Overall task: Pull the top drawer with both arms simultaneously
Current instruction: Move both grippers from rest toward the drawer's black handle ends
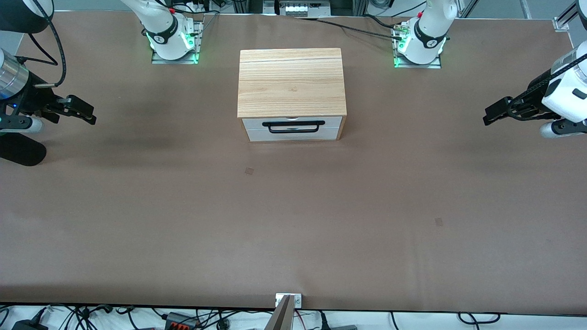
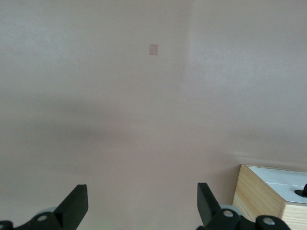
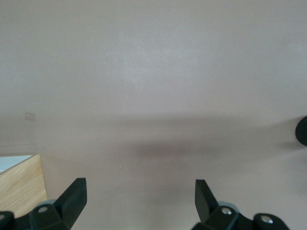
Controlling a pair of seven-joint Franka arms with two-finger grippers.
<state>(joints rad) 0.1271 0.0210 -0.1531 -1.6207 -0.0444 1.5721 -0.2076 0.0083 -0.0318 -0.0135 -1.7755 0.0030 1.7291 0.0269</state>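
The light-wood cabinet stands mid-table, toward the arms' bases. Its top drawer is closed, its white front facing the front camera, with the wide black loop handle across it. My right gripper hangs open over the table's right-arm end, far from the cabinet. My left gripper hangs open over the left-arm end, just as far off. In the left wrist view the left gripper holds nothing, with a cabinet corner at the edge. The right gripper is likewise bare, beside the cabinet corner.
Brown paper covers the table. Two small square patches lie flat on it. A metal bracket sits at the near edge. The arm bases flank the cabinet. A dark rounded shape lies under the right arm.
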